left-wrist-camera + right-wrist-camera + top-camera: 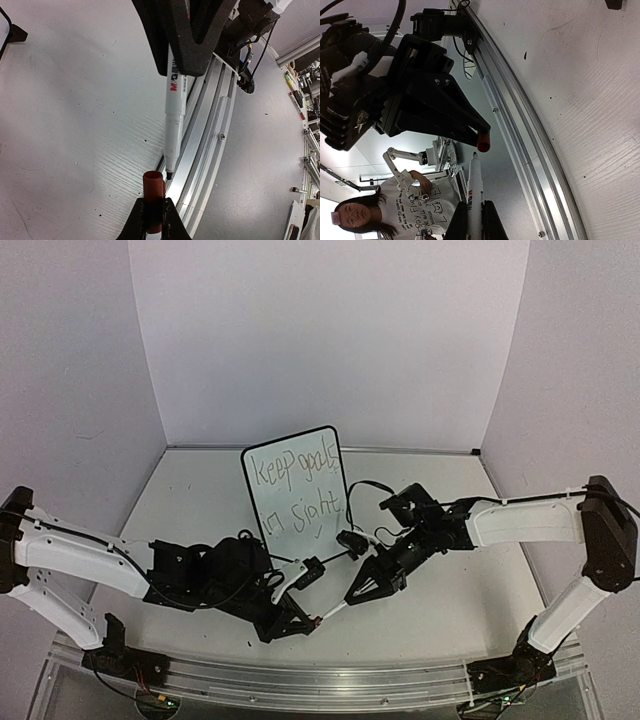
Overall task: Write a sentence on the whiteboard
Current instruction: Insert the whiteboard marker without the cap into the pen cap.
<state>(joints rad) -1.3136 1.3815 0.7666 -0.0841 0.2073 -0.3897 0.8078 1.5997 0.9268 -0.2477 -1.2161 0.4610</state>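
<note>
Just past the aluminium rail [300,680] at the table's near edge, the left tool [152,205] is pinched tight on a short red plastic marker cap [153,186], whose open end points away from the fingers. The right tool [475,207] is clamped on the barrel of a white whiteboard marker [174,115], whose dark tip lies just beside the cap's mouth, not inside it. Behind both tools, the small white whiteboard with a thin black frame [295,498] stands upright at mid-depth on the white table [200,500]. It carries the thin dark handwritten sentence [300,468] "Keep goals in sight" in two lines.
</note>
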